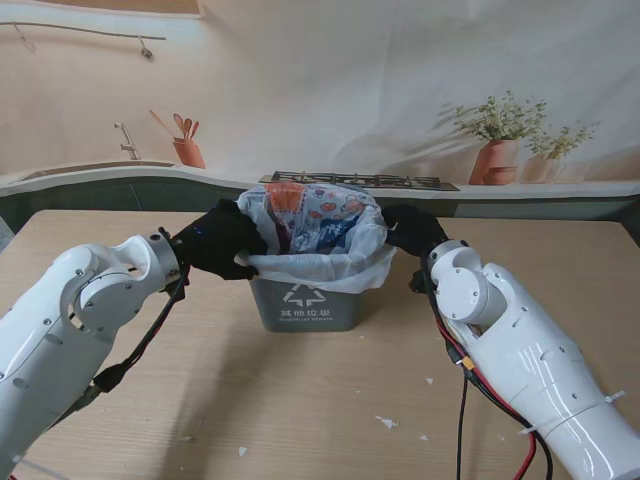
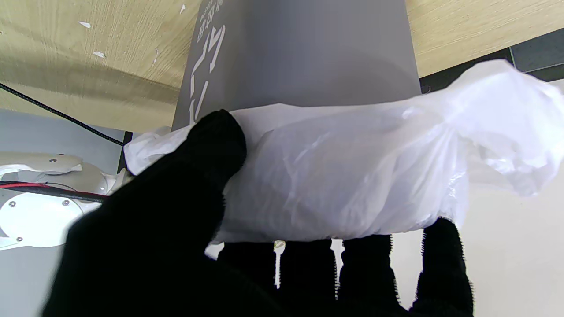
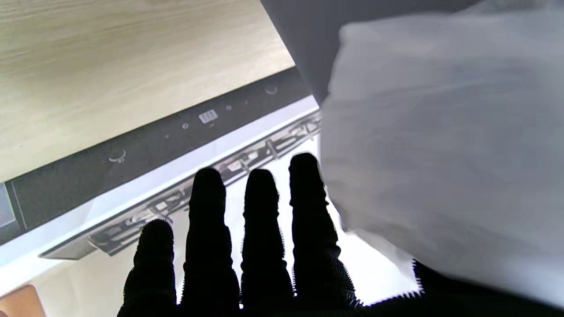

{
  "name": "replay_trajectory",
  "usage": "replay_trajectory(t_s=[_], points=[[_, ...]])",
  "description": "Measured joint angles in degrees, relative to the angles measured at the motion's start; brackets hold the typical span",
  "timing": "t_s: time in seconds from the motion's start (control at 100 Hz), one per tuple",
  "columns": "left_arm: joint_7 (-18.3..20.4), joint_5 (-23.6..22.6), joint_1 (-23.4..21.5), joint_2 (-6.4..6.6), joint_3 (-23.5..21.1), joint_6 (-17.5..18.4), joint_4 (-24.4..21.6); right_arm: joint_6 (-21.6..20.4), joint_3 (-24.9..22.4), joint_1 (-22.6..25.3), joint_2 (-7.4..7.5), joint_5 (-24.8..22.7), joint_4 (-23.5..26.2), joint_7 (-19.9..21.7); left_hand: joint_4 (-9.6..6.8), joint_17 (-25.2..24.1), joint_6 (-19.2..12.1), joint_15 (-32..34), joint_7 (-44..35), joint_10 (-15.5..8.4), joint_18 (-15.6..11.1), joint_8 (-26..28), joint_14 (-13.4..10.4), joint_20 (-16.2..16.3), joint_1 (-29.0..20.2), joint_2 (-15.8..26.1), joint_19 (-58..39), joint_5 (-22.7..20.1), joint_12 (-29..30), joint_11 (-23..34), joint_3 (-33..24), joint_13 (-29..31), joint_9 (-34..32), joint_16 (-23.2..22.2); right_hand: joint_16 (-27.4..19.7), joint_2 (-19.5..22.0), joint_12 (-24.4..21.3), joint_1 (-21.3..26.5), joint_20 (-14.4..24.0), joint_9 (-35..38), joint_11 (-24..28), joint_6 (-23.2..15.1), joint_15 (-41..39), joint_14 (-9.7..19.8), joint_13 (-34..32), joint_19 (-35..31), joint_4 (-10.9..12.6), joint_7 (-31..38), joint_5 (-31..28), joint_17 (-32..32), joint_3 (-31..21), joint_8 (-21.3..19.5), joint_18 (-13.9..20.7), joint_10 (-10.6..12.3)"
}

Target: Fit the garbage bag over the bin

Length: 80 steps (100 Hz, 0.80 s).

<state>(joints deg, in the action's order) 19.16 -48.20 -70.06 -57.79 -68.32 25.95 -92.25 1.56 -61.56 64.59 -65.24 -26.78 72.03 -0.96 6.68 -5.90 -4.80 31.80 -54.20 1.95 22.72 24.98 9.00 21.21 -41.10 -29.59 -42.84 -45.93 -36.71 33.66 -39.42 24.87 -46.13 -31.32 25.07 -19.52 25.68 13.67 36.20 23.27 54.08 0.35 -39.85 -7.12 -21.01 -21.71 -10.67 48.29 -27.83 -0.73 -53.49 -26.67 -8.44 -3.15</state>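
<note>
The grey bin (image 1: pixel 305 305) stands mid-table with colourful rubbish (image 1: pixel 320 220) inside. A white garbage bag (image 1: pixel 315 266) is folded out over its rim. My left hand (image 1: pixel 220 240), in a black glove, is at the bin's left rim. In the left wrist view its thumb (image 2: pixel 211 145) presses the bag (image 2: pixel 352 176) against the fingers (image 2: pixel 365 273) under it, beside the bin wall (image 2: pixel 299 53). My right hand (image 1: pixel 412 230) is at the right rim. Its fingers (image 3: pixel 260 229) stretch out straight beside the bag (image 3: pixel 440 154); its thumb is hidden.
Small white scraps (image 1: pixel 387 422) lie on the wooden table (image 1: pixel 250 400) nearer to me than the bin. Red and black cables (image 1: pixel 463 395) hang along my right arm. Beyond the table's far edge runs a counter with a stove (image 1: pixel 360 181).
</note>
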Motion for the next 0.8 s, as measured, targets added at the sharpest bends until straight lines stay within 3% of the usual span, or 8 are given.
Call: replay_trajectory(t_s=[0.11, 0.28, 0.55, 0.63, 0.73, 0.8], points=[[-0.11, -0.02, -0.07, -0.02, -0.06, 0.02, 0.02, -0.28, -2.59, 1.34, -0.55, 3.24, 0.71, -0.07, 0.00, 0.00, 0.00, 0.00, -0.01, 0.00, -0.02, 0.00, -0.05, 0.00, 0.00, -0.01, 0.00, 0.00, -0.01, 0.00, 0.00, 0.01, 0.00, 0.00, -2.65, 1.87, -1.69, -3.03, 0.89, -5.93, -2.72, 0.31, 5.07, 0.93, 4.08, 0.50, 0.01, -1.51, 8.35, 2.23, 2.95, 3.27, 0.57, 0.00], [-0.18, -0.07, -0.11, -0.03, -0.09, 0.04, 0.02, -1.75, -5.18, 2.71, -1.27, 11.30, 1.59, -1.36, 0.00, 0.00, 0.00, 0.00, -0.01, 0.00, -0.02, 0.00, -0.06, 0.00, 0.00, -0.02, 0.00, 0.00, -0.01, -0.01, 0.00, 0.01, 0.00, 0.00, -5.43, 1.91, -3.84, -5.50, 1.13, -8.99, -7.38, 0.38, 10.33, 1.14, 6.04, 1.30, 0.01, -3.02, 14.22, 4.22, 4.94, 8.02, 1.43, 0.00], [-0.44, -0.16, -0.17, -0.07, -0.07, -0.05, 0.07, -4.06, -7.53, 3.70, -1.89, 11.38, 2.43, -3.18, 0.00, 0.02, 0.00, 0.00, -0.07, 0.00, -0.04, 0.03, -0.15, 0.00, 0.00, -0.11, 0.00, 0.00, -0.02, -0.01, -0.05, 0.01, 0.00, 0.00, -6.97, 3.87, -5.43, -8.31, 1.57, -11.83, -9.48, -0.18, 13.10, 1.74, 8.29, 1.46, 0.02, -3.22, 18.50, 4.97, 8.74, 10.82, 2.36, 0.00], [-1.28, -0.10, -0.30, -0.14, -0.07, -0.23, 0.19, -4.69, -8.08, 4.05, -1.89, 11.67, 2.96, -3.44, 0.00, 0.97, 1.61, 0.40, 1.81, 0.00, -0.12, -1.34, -0.56, 0.00, 1.99, -1.32, 0.00, 0.09, 4.38, 0.43, -0.01, 0.04, 2.83, 0.00, -7.10, 3.95, -6.02, -8.31, 1.59, -11.84, -10.53, -0.18, 13.76, 1.77, 8.77, 1.48, 0.02, -3.22, 18.55, 4.98, 9.21, 10.93, 2.57, 0.00], [-2.32, -0.07, -0.82, -0.38, -0.39, -0.38, 0.36, -5.61, -8.58, 4.45, -1.86, 11.67, 3.67, -3.53, -0.14, 1.01, 7.09, 0.79, 12.40, 0.35, -0.67, -2.47, -0.72, -0.02, 10.50, 1.43, 0.04, 6.74, 6.91, -0.88, -1.51, -1.70, 11.93, -0.61, -7.11, 4.19, -6.10, -8.31, 1.60, -11.84, -10.53, -0.18, 13.76, 1.86, 8.77, 1.48, 0.02, -3.22, 18.55, 4.98, 9.20, 11.06, 2.59, 0.00], [-2.88, -0.10, -1.29, -0.58, -0.93, -0.38, 0.36, -6.21, -8.83, 4.65, -1.82, 11.68, 4.10, -3.53, -0.70, 1.09, 9.28, 0.52, 17.73, 0.68, -0.96, -3.27, -0.76, -0.07, 12.62, 2.17, 0.13, 12.49, 8.18, -2.10, 0.07, -4.57, 17.32, -1.15, -7.12, 4.61, -6.10, -8.31, 1.60, -11.84, -10.54, -0.18, 13.76, 2.08, 8.77, 1.48, 0.02, -3.22, 18.55, 4.98, 9.16, 11.51, 2.59, 0.00]])
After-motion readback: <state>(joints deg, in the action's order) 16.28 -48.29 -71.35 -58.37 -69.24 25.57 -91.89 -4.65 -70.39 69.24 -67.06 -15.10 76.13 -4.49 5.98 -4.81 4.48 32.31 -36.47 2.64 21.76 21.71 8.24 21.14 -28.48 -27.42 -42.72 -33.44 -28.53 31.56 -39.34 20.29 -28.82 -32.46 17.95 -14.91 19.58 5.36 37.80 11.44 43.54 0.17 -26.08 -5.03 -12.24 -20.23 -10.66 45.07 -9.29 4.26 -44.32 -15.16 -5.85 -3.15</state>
